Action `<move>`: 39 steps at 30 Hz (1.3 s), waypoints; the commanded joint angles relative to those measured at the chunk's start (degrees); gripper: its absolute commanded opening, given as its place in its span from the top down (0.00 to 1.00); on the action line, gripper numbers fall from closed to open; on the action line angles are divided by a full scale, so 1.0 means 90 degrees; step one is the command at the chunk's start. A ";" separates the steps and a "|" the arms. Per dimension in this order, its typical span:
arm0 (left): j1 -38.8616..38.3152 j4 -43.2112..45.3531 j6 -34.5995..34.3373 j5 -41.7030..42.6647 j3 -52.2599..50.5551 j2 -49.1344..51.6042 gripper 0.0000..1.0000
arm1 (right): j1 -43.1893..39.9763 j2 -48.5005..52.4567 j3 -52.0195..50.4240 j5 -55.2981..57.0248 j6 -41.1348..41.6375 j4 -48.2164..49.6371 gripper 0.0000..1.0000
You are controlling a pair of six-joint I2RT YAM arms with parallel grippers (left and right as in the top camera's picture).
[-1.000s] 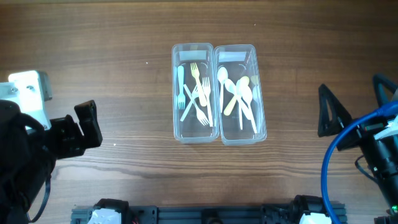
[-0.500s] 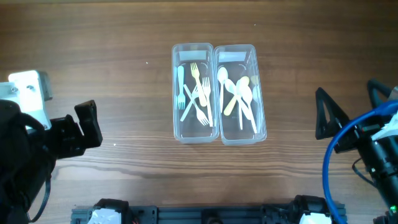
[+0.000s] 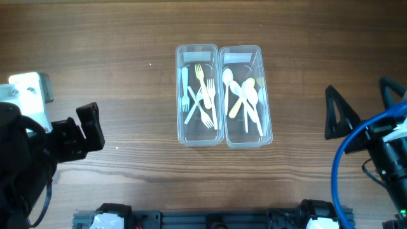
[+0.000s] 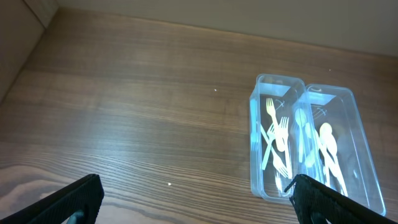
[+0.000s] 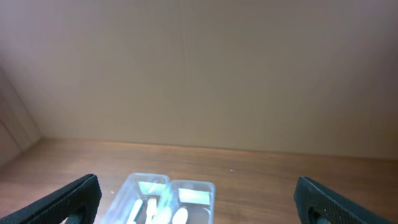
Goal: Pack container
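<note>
Two clear containers stand side by side at the table's middle. The left container (image 3: 197, 135) holds several forks (image 3: 202, 95). The right container (image 3: 249, 138) holds several spoons (image 3: 245, 95). My left gripper (image 3: 57, 137) is far to their left, open and empty; only one finger (image 3: 90, 126) shows from above. In the left wrist view its gripper (image 4: 196, 208) is wide open, with the fork container (image 4: 254, 149) and spoon container (image 4: 360, 155) at the right. My right gripper (image 3: 364, 105) is open and empty, far to the right. The right wrist view shows its gripper (image 5: 199, 205) open, with both containers (image 5: 196, 194) low in frame.
The table is wood-grained (image 3: 127, 51). A white camera mount (image 3: 28, 95) sits on the left arm. A blue cable (image 3: 346, 152) loops over the right arm. A plain wall (image 5: 199, 74) stands behind the table's far edge.
The right gripper shifted slightly left and came back to about where it was. The left arm, the containers and the cutlery have not moved.
</note>
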 commanded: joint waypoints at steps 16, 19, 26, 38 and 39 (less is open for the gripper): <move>-0.0012 -0.0007 -0.0015 -0.0083 -0.0034 0.0015 0.00 | -0.0024 -0.0750 -0.1583 0.0019 -0.1460 0.0032 0.00; -0.0012 -0.0007 -0.0015 -0.0080 -0.0034 0.0015 0.00 | -0.0024 -0.1149 -0.2305 0.0022 -0.1467 0.0559 0.00; -0.0012 -0.0007 -0.0015 -0.0083 -0.0034 0.0015 0.00 | -0.0024 -0.2441 -0.4369 0.0019 -0.1462 0.1445 0.00; -0.0012 -0.0007 -0.0015 -0.0083 -0.0034 0.0015 0.00 | -0.0024 -0.4053 -0.6404 0.0019 -0.1460 0.1802 0.00; -0.0012 -0.0007 -0.0015 -0.0080 -0.0034 0.0015 0.00 | -0.0024 -0.4107 -0.6494 0.0019 -0.1460 0.1855 0.00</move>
